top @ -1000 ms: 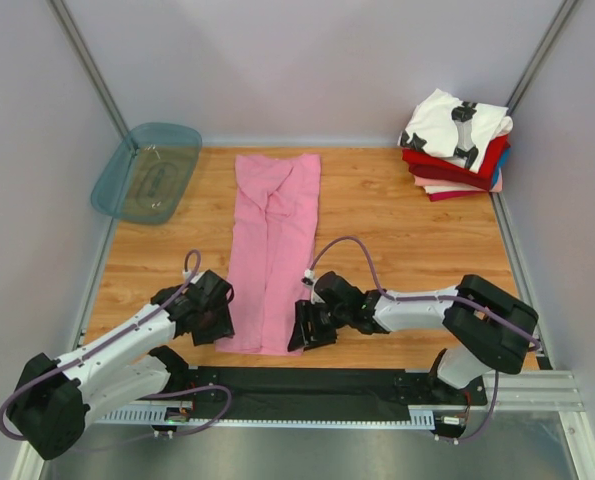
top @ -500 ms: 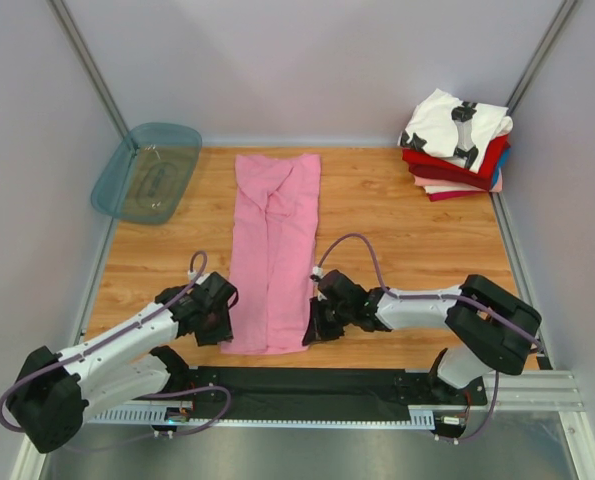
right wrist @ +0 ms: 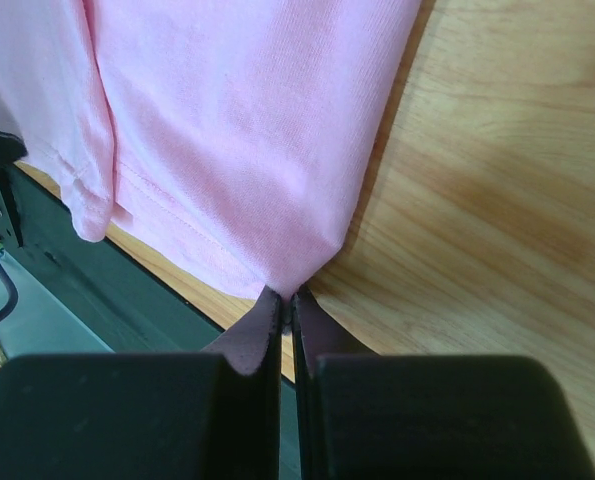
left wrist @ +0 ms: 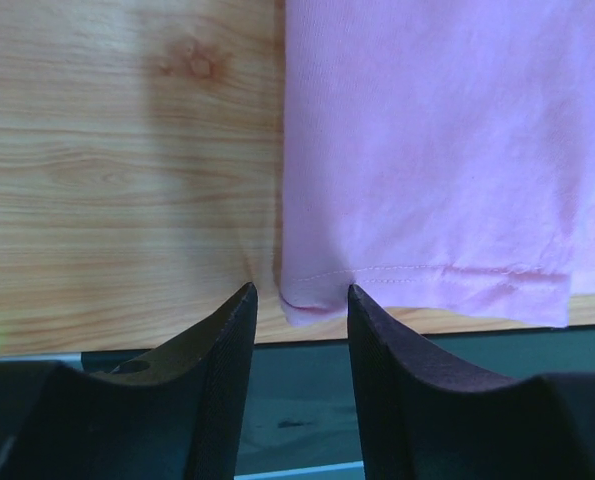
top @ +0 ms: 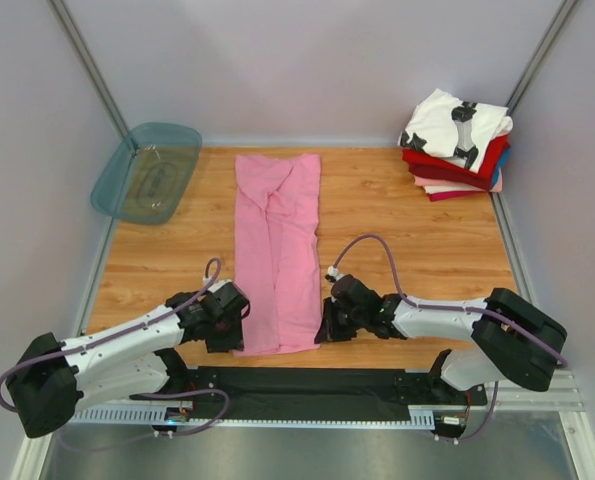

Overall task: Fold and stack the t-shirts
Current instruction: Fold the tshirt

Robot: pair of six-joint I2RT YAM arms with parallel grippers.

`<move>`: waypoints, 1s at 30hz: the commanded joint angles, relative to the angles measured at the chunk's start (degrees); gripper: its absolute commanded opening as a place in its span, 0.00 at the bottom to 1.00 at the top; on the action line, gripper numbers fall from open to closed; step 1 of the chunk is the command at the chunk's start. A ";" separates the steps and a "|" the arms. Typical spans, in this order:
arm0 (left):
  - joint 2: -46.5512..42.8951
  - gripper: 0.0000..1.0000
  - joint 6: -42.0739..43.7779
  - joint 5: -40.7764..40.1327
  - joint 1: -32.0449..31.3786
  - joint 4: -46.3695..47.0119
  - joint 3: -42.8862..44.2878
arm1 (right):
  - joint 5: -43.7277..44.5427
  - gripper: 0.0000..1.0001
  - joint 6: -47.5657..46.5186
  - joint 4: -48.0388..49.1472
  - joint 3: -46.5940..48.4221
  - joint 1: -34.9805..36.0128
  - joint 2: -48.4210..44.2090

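Observation:
A pink t-shirt point(top: 277, 250) lies folded into a long strip down the middle of the wooden table. Its near hem shows in both wrist views point(left wrist: 427, 200) point(right wrist: 237, 130). My left gripper point(top: 239, 336) is at the near left corner of the hem. It is open, its fingertips point(left wrist: 299, 296) straddling that corner without pinching it. My right gripper point(top: 324, 328) is at the near right corner, shut on a pinch of pink cloth point(right wrist: 289, 296). A stack of folded t-shirts point(top: 455, 145), white with black print on top of red, blue and pale ones, sits at the back right.
A clear teal plastic tray point(top: 147, 172) leans at the back left corner. A black rail point(top: 307, 385) runs along the table's near edge just in front of both grippers. Grey walls close in the table on three sides.
Both grippers moved in to the near corners of the pink shirt's hem. The right gripper went from open to shut on its corner. The hem shifted slightly right.

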 commanded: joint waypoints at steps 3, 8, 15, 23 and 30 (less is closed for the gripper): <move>-0.61 0.48 -4.16 2.18 -2.12 4.69 -3.77 | 7.58 0.01 -3.01 -11.00 -3.93 -0.53 2.12; -2.55 0.30 -5.84 -0.02 -3.35 2.32 -5.00 | 6.70 0.00 -2.22 -11.43 -4.89 -0.53 0.02; -8.07 0.00 -6.63 -0.55 -4.93 -0.30 -5.80 | 6.34 0.00 0.68 -16.43 -6.21 1.13 -7.88; -14.15 0.00 -7.08 -1.86 -7.31 -8.05 0.87 | 8.80 0.00 3.94 -26.63 -3.40 3.77 -20.98; -11.43 0.00 -5.49 -2.04 -7.31 -5.77 4.83 | 11.35 0.00 2.62 -29.19 1.51 3.69 -19.94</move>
